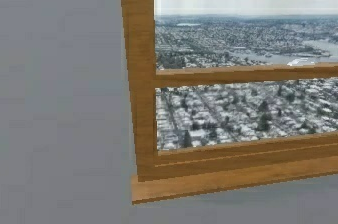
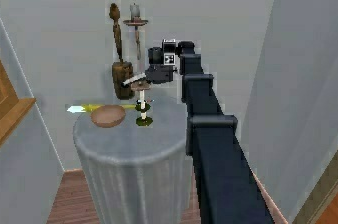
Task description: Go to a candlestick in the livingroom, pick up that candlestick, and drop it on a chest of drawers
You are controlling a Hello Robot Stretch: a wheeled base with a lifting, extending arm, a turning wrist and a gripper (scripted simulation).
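Note:
In the arm side view a round table (image 2: 127, 160) draped in grey cloth stands in a corner. On it, a small upright candlestick-like thing (image 2: 143, 108) with a thin pale stem rests on a greenish base. A pale candlestick shape (image 2: 134, 14) shows farther back, against the wall. My arm (image 2: 212, 140) reaches up over the table's right side. The gripper (image 2: 148, 84) is at the small upright thing. I cannot tell whether it holds anything.
A wooden bowl (image 2: 107, 116) and a tall brown wooden statue (image 2: 119, 55) share the table. A flat yellow thing (image 2: 77, 108) lies at its left rim. A wood-framed window (image 1: 247, 100) with a city view faces me, grey wall (image 1: 47, 110) to its left. Wood floor (image 2: 72, 200) surrounds the table.

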